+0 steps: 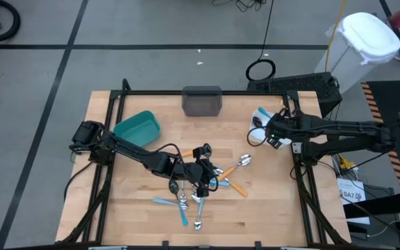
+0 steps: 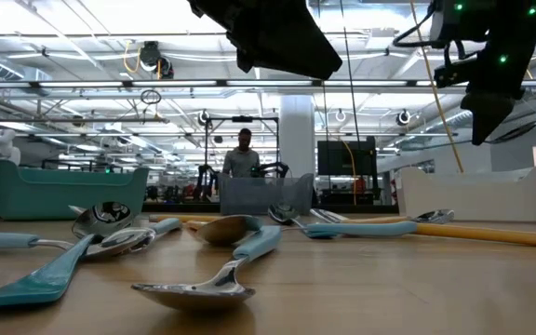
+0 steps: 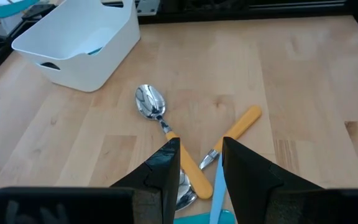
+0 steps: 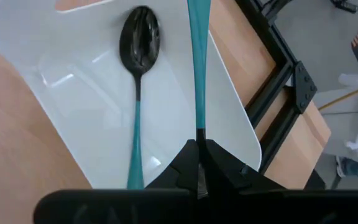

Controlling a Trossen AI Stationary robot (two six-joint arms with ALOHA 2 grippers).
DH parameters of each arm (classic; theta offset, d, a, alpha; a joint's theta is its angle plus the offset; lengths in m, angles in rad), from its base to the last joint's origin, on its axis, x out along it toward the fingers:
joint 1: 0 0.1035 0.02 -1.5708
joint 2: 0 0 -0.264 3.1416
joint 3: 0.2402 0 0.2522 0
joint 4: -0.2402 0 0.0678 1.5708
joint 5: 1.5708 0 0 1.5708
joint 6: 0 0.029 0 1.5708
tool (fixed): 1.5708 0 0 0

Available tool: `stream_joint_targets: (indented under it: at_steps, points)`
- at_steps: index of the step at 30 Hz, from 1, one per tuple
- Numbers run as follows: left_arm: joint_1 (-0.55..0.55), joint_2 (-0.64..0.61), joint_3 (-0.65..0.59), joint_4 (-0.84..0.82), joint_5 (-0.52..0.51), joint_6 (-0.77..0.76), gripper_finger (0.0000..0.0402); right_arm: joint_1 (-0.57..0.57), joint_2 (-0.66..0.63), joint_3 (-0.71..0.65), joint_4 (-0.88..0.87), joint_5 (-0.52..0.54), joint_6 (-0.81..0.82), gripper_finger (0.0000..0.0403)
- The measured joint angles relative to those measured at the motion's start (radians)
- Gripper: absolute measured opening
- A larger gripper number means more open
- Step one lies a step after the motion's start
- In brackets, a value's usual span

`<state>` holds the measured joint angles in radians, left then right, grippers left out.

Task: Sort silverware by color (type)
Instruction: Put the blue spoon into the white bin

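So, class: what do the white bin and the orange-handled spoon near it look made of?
White rectangular bin: likely moulded plastic, matte, with rounded corners and a cut-out handle slot. Orange-handled spoon: polished metal bowl giving mirror reflections; the opaque, smooth orange handle looks like plastic.

Both arms are dark, near-black linkages of slim tube sections joined by chunkier blocks, the left arm (image 1: 127, 149) running from a boxy base at about 9 o'clock on the table, the right arm (image 1: 339, 128) from a base at about 3 o'clock, with thin black cables trailing near its frame. The left gripper (image 3: 199, 180) shows two broad, matte-black, wedge-shaped fingers with flat inner faces. The right gripper (image 4: 199, 163) shows similar black, angular fingers tapering to narrow tips; small green lights glow on the dark housing in the low view.
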<state>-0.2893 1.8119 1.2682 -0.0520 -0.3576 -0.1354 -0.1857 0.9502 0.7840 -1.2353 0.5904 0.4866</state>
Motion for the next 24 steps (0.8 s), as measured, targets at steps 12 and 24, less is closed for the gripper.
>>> stream_joint_targets:
  at_steps: [12, 24]
  points:
    - [0.001, 0.0, 0.0, 0.003, 0.0, 0.027, 0.012, -0.037, 0.027, -0.027, 0.014, -0.016, 0.073, 0.0008]
    - [0.027, 0.0, 0.0, 0.006, 0.0, 0.022, 0.012, -0.037, 0.053, -0.03, 0.087, -0.042, 0.057, 0.0008]
